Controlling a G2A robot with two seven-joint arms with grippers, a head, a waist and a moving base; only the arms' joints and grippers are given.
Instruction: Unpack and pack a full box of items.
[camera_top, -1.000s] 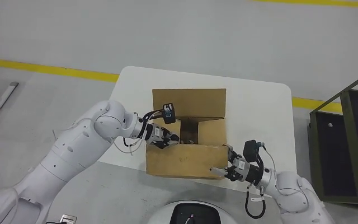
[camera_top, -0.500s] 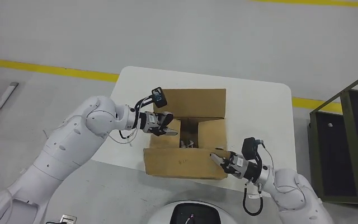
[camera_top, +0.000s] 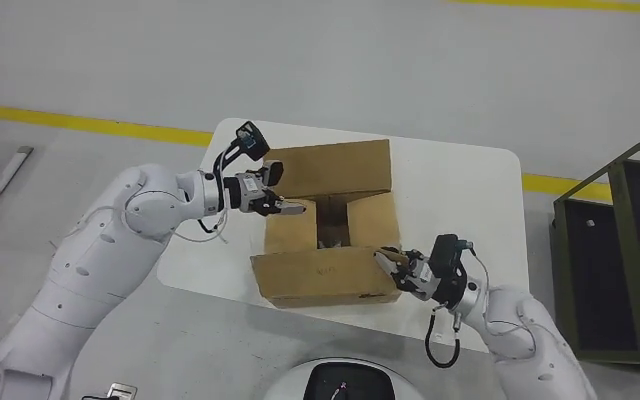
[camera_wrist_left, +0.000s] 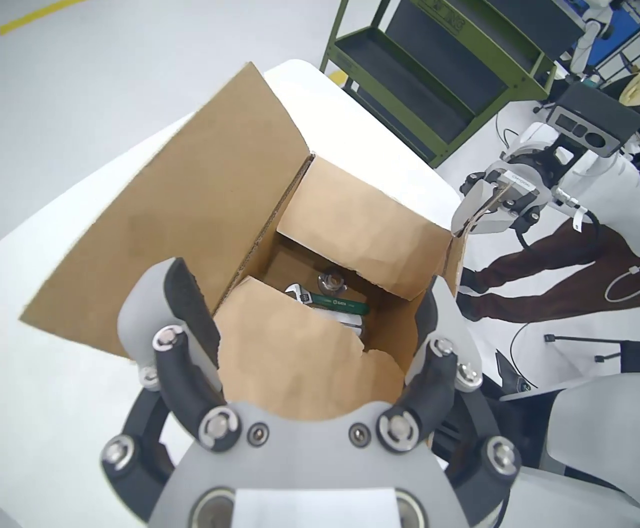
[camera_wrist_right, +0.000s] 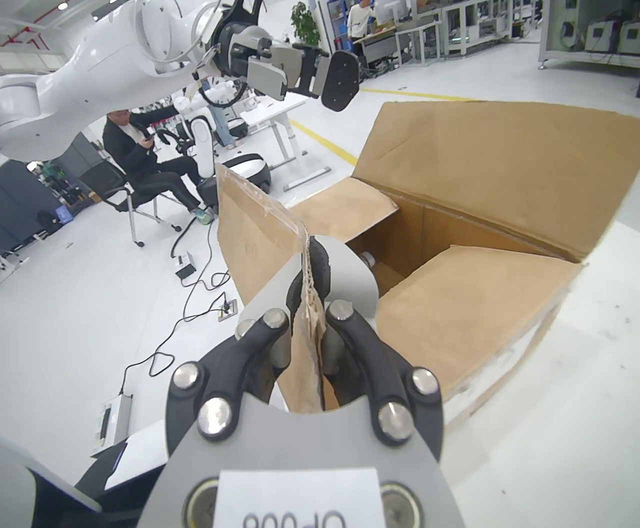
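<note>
Cardboard box (camera_top: 315, 277) sits near the middle of the white surface (camera_top: 450, 190), its top open. The far long flap (camera_top: 330, 170) is folded back and outward, while the near long flap (camera_top: 300, 275) stands out toward the robot. The two short flaps, one on the left (camera_top: 290, 232) and one on the right (camera_top: 372, 225), slope down toward the opening between them.

The right end effector (camera_top: 392, 262) is at the box's near right corner. In the right wrist view it (camera_wrist_right: 311, 270) is pinched narrow on the edge of the near long flap, with cardboard running between the two fingers.

The left end effector (camera_top: 290, 208) hangs over the left side of the box, above the left short flap. In its own wrist view it (camera_wrist_left: 307, 282) is spread wide with nothing between the fingers, and the torn edge of the short flap (camera_wrist_left: 300, 360) lies below it. Whether it touches the cardboard cannot be told.

Down inside the box, through the gap between the short flaps, lie an adjustable wrench with a green handle (camera_wrist_left: 330, 301) and, just beside it, a small round metal part (camera_wrist_left: 331, 281). A further silver item under the wrench is too hidden to name.

A green metal rack (camera_top: 600, 260) stands on the floor to the right of the surface.
</note>
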